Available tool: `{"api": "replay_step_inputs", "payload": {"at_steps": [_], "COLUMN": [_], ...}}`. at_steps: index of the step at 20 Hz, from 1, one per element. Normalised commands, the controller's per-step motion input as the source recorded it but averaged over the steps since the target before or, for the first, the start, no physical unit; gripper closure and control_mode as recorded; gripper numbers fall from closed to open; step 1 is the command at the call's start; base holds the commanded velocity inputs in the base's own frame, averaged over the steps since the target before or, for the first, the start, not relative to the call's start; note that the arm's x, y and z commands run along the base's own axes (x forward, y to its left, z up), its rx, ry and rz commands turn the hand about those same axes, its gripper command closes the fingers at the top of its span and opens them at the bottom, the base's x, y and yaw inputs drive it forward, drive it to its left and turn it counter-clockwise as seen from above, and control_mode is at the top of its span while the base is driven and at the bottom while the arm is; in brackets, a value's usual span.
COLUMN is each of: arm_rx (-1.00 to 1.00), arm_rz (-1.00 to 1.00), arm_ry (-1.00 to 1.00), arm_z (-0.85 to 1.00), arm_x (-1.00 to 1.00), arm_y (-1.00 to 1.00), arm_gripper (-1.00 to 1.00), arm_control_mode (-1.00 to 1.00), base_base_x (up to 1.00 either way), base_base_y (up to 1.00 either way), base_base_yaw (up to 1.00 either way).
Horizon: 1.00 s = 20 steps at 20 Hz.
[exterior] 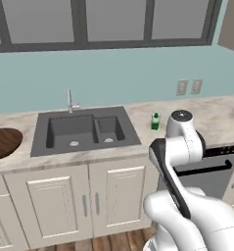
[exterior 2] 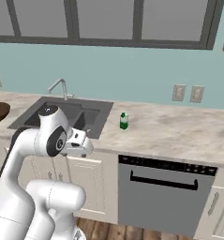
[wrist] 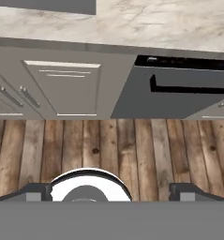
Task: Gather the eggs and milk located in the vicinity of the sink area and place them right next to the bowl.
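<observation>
Standing on the worktop (exterior: 216,115) just right of the sink (exterior: 84,130), the milk (exterior: 155,121) is upright, green top up, nearer the back wall than the front edge, touching nothing. In the right base view the milk (exterior 2: 124,121) sits between the sink (exterior 2: 66,117) and the open stretch of worktop above the dishwasher (exterior 2: 167,197). Bowl (exterior: 3,142) at the far left end of the worktop, well apart from the milk, with the sink between them; only its right part shows. Eggs: cannot make them out anywhere. Faucet (exterior: 70,102) rises at the sink's back edge. Two outlets (exterior: 188,87) on the wall behind the worktop, right of the milk. Arm folded low in front of the cabinets (exterior: 113,196), hand aimed down at the plank floor (wrist: 113,150). Jaws (wrist: 111,193) stand wide apart, tips at either side of the hand view, gripping nothing.
</observation>
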Motion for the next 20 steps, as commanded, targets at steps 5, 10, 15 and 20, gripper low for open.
{"api": "replay_step_inputs", "payload": {"at_steps": [5,10,15,20], "arm_rx": [0.0,0.0,0.04,0.05], "arm_rz": [0.0,0.0,0.0,0.0], "arm_ry": [0.0,0.0,0.0,0.0], "arm_z": [0.0,0.0,0.04,0.01], "arm_x": [0.0,0.0,0.48,0.35], "arm_y": [0.0,0.0,-0.19,-0.36], "arm_gripper": [-1.0,-1.0,-1.0,-1.0], "arm_control_mode": [1.0,1.0,-1.0,-1.0], "base_base_x": [0.89,0.91,0.16,0.0], "base_base_y": [-0.04,-0.09,-0.04,0.0], "base_base_yaw": [0.0,0.0,0.0,0.0]}}
